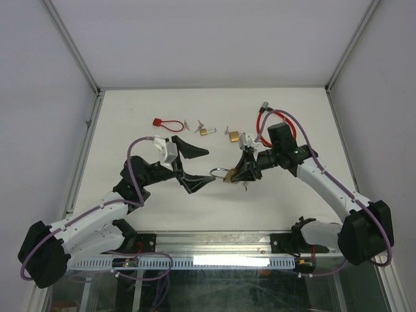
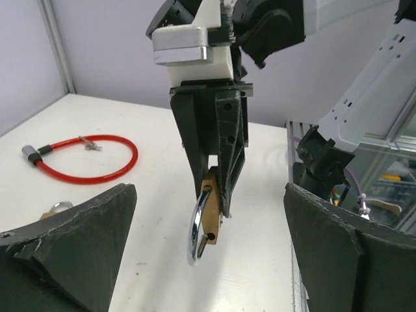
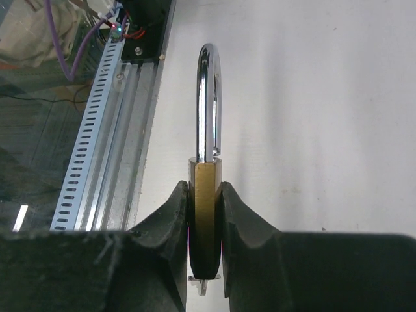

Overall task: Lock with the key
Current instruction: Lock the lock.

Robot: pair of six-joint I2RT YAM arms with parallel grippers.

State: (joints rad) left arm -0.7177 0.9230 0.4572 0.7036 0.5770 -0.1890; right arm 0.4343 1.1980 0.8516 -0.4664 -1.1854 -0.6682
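Now right gripper (image 3: 205, 211) pinches brass padlock (image 2: 211, 218); left gripper (image 1: 208, 166) spread wide, facing it.

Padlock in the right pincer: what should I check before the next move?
1. Right pincer clamped on the padlock body: ok.
2. Left pincer open, holding nothing: ok.
3. Shackle sticks out free, toward the left pincer: ok.
4. Shackle latched: cannot tell, seen edge-on.
5. Key seated: cannot tell; only a metal sliver shows under the body.
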